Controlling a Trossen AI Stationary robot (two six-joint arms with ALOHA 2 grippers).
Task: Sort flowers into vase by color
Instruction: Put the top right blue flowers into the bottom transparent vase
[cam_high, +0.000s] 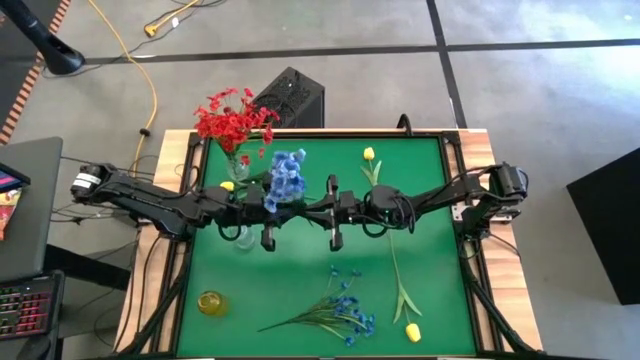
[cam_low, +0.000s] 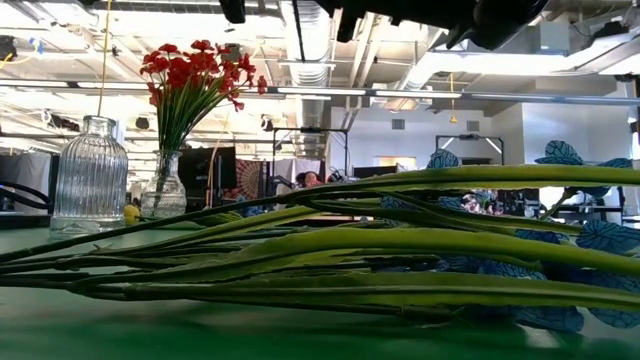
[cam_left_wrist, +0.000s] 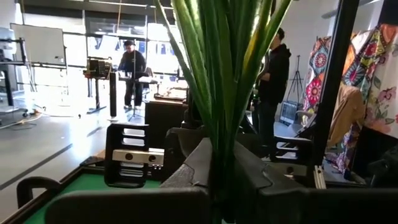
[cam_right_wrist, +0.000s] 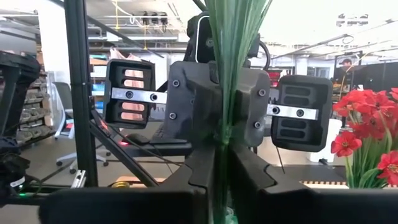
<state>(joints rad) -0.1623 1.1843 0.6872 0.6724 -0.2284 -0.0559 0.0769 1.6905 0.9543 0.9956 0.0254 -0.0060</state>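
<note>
The left gripper and right gripper, both closed on one blue flower spray above the table centre, may tear its stem if they pull apart.

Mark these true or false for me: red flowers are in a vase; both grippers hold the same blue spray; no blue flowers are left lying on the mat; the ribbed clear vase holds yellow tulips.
1. The red flowers stand in a glass vase. True.
2. The left gripper and the right gripper are both shut on the stems of one blue spray. True.
3. No blue flowers are left lying on the mat. False: a second blue spray lies near the front edge.
4. The ribbed clear vase holds yellow tulips. False: it is empty; a yellow tulip lies on the mat.
</note>
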